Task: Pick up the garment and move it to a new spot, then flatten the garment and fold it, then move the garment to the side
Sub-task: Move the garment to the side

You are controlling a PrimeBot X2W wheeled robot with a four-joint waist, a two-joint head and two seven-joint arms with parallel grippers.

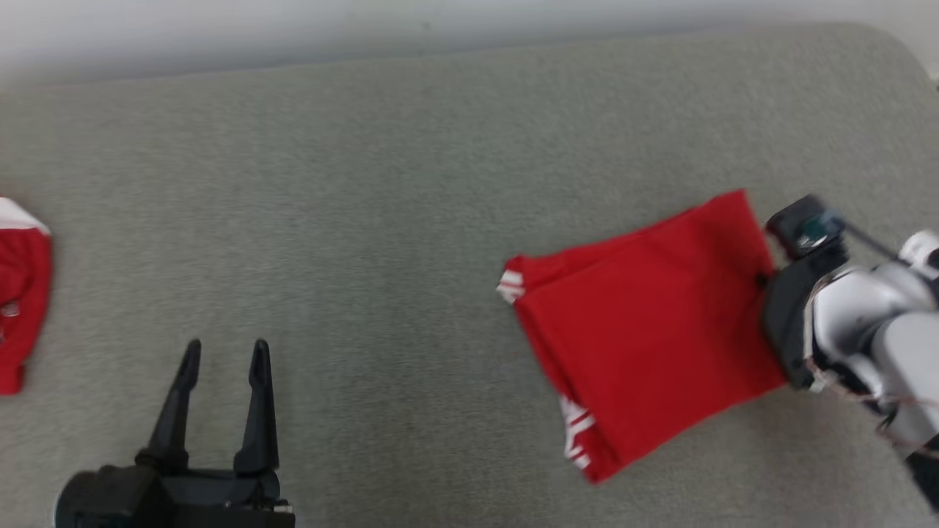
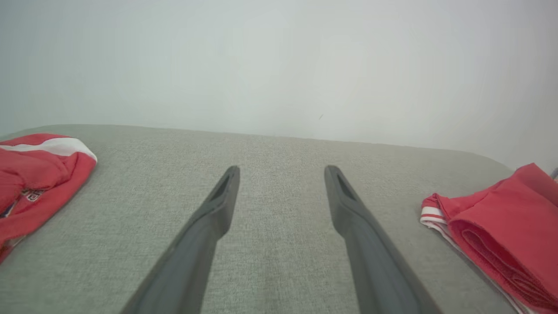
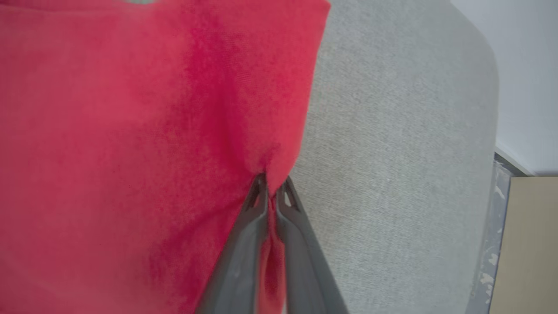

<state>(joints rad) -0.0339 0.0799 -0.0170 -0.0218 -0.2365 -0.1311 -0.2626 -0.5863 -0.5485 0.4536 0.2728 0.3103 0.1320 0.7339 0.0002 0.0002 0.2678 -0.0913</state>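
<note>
A folded red garment with white trim lies on the right part of the grey cushion, and it also appears at the right edge of the left wrist view. My right gripper is shut on the garment's right edge, the cloth puckered between its tips; in the head view the right wrist sits against that edge. My left gripper stands open over bare cushion at the lower left, far from the garment, with nothing between its fingers.
A second red and white garment lies at the far left edge of the cushion. A pale wall runs behind the cushion's far edge. Past the cushion's rounded right end are a pale surface and a tan, box-like thing.
</note>
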